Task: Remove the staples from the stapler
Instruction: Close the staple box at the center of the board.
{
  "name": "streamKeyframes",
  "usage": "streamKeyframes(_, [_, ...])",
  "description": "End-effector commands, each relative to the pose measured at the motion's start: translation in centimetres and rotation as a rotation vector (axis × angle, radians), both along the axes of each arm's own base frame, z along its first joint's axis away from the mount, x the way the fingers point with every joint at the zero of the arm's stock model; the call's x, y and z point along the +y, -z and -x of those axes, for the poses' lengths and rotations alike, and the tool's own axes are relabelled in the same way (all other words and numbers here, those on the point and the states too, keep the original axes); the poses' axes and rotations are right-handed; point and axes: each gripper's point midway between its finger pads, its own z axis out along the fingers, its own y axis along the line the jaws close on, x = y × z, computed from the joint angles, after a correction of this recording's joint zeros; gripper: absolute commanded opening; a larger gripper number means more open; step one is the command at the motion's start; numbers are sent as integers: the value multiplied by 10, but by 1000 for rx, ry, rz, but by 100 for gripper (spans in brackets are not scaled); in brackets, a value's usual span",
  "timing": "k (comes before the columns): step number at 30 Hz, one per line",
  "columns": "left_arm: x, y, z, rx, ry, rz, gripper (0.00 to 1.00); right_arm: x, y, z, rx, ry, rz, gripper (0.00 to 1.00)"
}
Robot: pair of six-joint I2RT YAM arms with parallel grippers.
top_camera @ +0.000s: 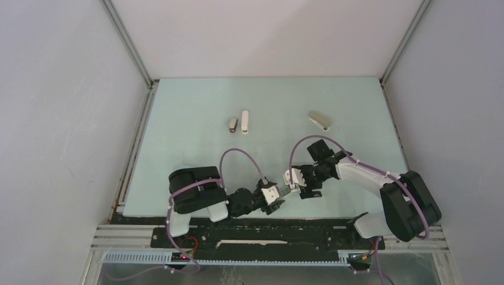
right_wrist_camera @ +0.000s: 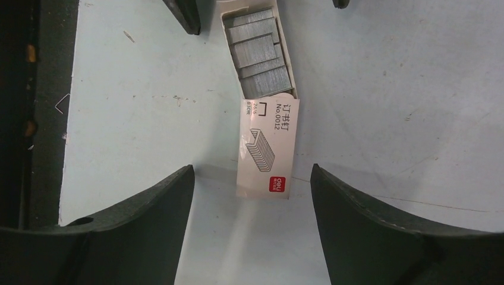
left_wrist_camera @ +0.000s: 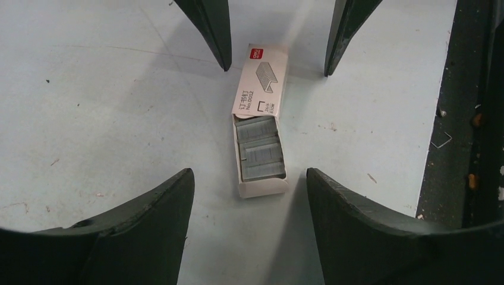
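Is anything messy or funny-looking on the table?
The white staple box lies slid half open, its grey staple strips showing. One loose staple lies alone on the dark strip just past the table's edge, apart from the box.

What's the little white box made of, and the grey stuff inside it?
The box looks like thin cardboard: matte white, with a printed label and folded edges at its open end. The grey strips inside look like metal, probably steel staples packed in rows, since they have a dull silvery sheen and fine lines running across them.
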Motion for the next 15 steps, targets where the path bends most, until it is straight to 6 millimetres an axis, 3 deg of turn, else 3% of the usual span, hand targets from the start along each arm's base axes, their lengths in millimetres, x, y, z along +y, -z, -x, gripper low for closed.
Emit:
streamKeyframes(1, [-7,3,-6,-42,-1,-15,72,4,-2,-9,-12,14,0,79])
streamKeyframes(8, [-11,10,-9,-33,5,-23,53,1,3,-10,3,25,13,69])
streamKeyframes(15, [-8,15,-8,-19,12,-32,44,0,3,-14,-7,32,15,64])
